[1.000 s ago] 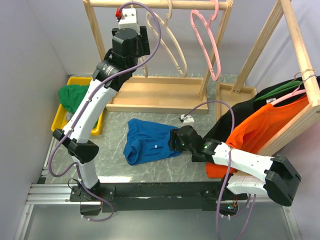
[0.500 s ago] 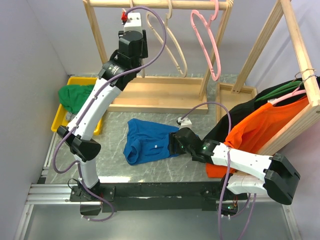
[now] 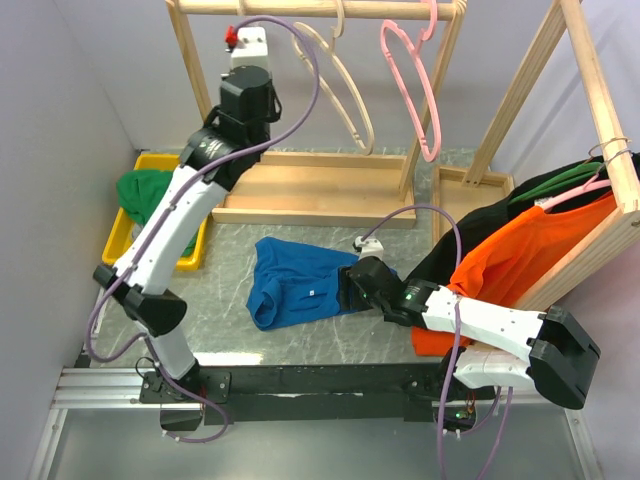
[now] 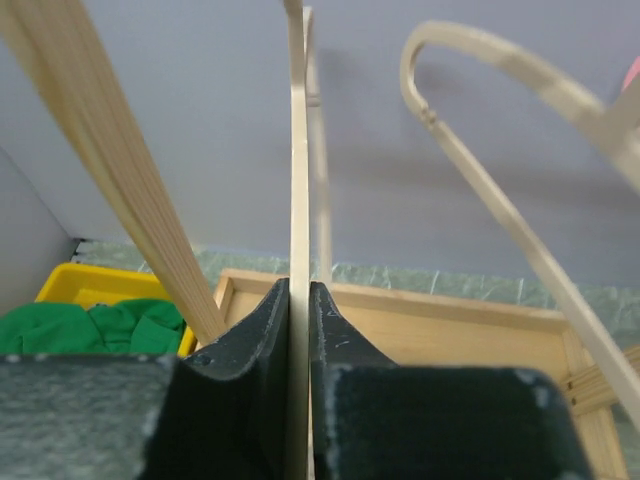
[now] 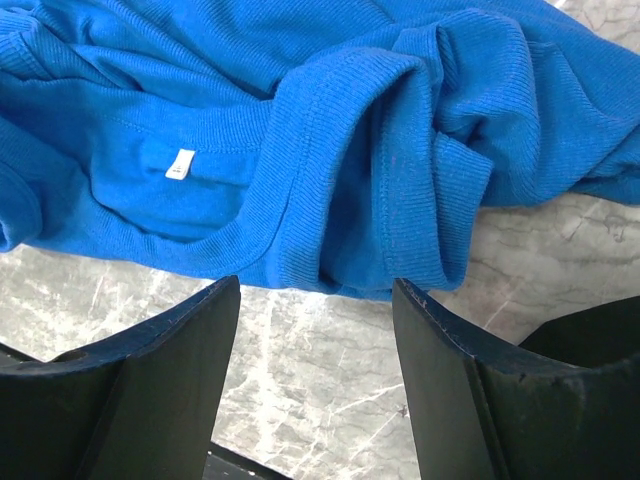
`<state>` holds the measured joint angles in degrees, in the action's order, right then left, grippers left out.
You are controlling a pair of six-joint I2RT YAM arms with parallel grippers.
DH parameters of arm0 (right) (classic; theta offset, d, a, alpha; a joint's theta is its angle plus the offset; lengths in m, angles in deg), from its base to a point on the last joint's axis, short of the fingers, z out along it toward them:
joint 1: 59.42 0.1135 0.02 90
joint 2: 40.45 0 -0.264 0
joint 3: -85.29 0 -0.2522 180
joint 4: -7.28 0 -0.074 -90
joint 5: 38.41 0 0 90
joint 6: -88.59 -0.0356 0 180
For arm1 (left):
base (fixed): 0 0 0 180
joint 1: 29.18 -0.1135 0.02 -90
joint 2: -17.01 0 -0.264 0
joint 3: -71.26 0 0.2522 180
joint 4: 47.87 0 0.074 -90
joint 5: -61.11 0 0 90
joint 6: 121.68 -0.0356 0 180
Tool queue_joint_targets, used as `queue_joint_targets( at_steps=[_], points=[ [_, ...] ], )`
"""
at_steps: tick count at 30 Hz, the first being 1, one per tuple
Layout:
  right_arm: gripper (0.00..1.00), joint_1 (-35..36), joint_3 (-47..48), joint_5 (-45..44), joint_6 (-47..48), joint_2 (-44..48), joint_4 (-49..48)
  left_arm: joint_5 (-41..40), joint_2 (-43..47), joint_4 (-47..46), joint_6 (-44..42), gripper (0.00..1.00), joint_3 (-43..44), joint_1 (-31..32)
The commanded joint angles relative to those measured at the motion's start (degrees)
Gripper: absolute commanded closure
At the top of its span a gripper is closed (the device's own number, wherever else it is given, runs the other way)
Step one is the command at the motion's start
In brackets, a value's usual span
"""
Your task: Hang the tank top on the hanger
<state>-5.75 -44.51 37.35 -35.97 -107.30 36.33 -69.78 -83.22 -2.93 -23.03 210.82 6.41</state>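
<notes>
The royal-blue tank top [image 3: 295, 282] lies crumpled on the marble table, its white label facing up [image 5: 180, 163]. My right gripper [image 5: 315, 300] hovers open just off its right hem, both fingers apart over bare table, touching nothing. My left arm [image 3: 180, 215] reaches up to the wooden rack. There my left gripper [image 4: 298, 300] is shut on the thin beige hanger [image 4: 298, 150], seen edge-on as a narrow strip pinched between the two black fingers. A second beige hanger [image 4: 500, 200] hangs just to its right.
A pink hanger [image 3: 420, 90] hangs on the same rack, whose wooden base [image 3: 310, 185] sits behind the tank top. A yellow bin [image 3: 125, 235] with a green garment [image 3: 145, 190] stands at left. An orange shirt [image 3: 520, 250] and dark garments hang on the right rack.
My left gripper has closed onto the beige hanger and its wrist has shifted slightly left at the rack. The right arm and the tank top have stayed put.
</notes>
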Motion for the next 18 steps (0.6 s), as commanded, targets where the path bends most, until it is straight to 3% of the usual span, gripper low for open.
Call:
queue_joint_targets(
  at_steps=[1,4,11,18],
  points=[
    [0.3,0.38,3.01,-1.76,0.82,1.63,0.79,-1.3,6.0,-3.4,-1.17,0.91,0.33,-0.17],
    [0.3,0.38,3.45,-2.19,0.99,2.16,1.41,-1.3,7.49,-3.49,-1.52,0.99,0.15,-0.17],
    [0.29,0.38,4.07,-2.81,1.52,3.3,2.37,-0.17,10.49,-3.58,-1.27,0.99,-1.96,-0.17],
    [0.29,0.38,4.77,-3.95,2.66,4.01,3.34,2.3,15.84,-4.72,0.93,0.99,-9.68,-0.17]
  ],
)
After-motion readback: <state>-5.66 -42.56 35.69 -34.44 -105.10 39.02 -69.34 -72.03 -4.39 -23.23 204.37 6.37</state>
